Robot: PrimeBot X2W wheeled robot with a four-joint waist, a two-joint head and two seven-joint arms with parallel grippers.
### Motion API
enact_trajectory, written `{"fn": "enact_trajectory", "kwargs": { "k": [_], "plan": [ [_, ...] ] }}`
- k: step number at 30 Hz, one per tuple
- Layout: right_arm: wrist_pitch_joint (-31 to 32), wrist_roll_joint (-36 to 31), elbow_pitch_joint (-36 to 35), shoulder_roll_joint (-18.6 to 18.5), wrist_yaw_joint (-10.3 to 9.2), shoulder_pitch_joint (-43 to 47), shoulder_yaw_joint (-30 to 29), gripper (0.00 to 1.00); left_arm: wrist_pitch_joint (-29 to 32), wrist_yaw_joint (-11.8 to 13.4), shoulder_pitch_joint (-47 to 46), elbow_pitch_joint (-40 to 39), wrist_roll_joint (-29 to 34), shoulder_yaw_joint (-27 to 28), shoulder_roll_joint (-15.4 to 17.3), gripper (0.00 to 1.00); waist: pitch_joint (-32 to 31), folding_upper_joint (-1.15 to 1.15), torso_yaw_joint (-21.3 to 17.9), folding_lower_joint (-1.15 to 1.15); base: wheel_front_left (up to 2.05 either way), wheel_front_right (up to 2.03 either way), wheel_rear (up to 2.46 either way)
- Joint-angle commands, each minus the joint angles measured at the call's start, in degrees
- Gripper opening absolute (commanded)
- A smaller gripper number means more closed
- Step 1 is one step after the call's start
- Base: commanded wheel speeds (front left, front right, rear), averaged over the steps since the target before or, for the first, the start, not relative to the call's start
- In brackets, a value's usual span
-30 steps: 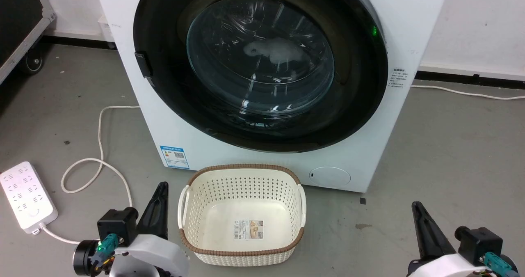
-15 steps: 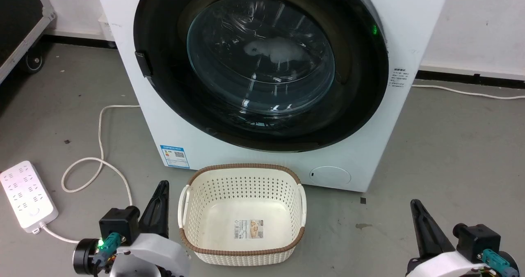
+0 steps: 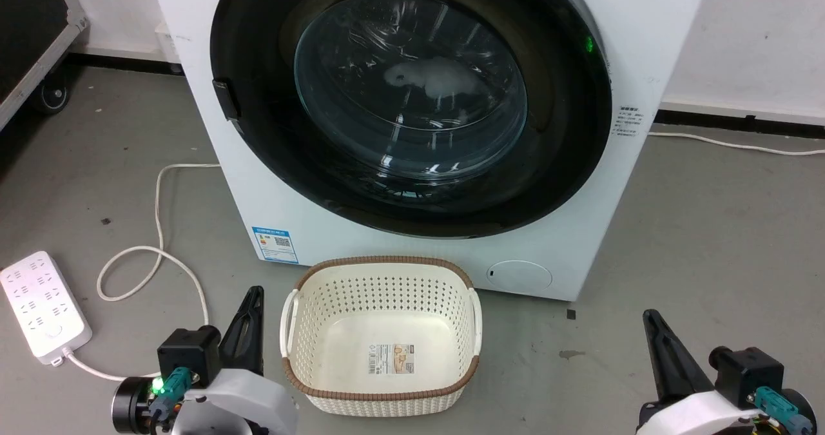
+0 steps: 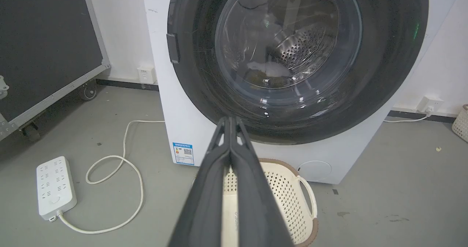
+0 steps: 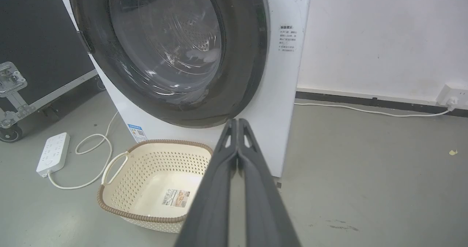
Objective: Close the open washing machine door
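Staying pressed together and empty, left gripper (image 3: pixel 255 298) and right gripper (image 3: pixel 651 322) barely shift before the slightly open washing machine door (image 3: pixel 412 100).

The washing machine door (image 3: pixel 410 93) has a glossy black rim around clear, reflective glass, and the shiny perforated metal drum (image 4: pixel 303 45) shows through it. The washing machine (image 3: pixel 283 190) body is smooth white. In front of it stands a basket (image 3: pixel 380 280) of cream perforated plastic with a brown woven-look rim, on a matt grey floor (image 3: pixel 709 241).
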Motion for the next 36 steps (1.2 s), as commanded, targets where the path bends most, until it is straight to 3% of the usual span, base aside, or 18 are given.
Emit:
{"fn": "enact_trajectory", "kwargs": {
  "k": [1, 36],
  "plan": [
    [0.4, -0.4, -0.6, 0.0, -0.01, -0.5, 0.1, 0.00, 0.2, 0.2, 0.6, -0.5, 0.8, 0.3, -0.3, 0.00, 0.0, 0.00, 0.0, 0.00, 0.00, 0.00, 0.00],
    [3.6, -3.1, -3.8, -0.1, -0.02, -0.8, 0.5, 0.00, 2.3, 0.4, 1.5, -2.9, 5.5, 2.0, -1.7, 0.00, 0.3, 0.00, 0.2, 0.00, 0.00, 0.00, 0.00]
  ]
}}
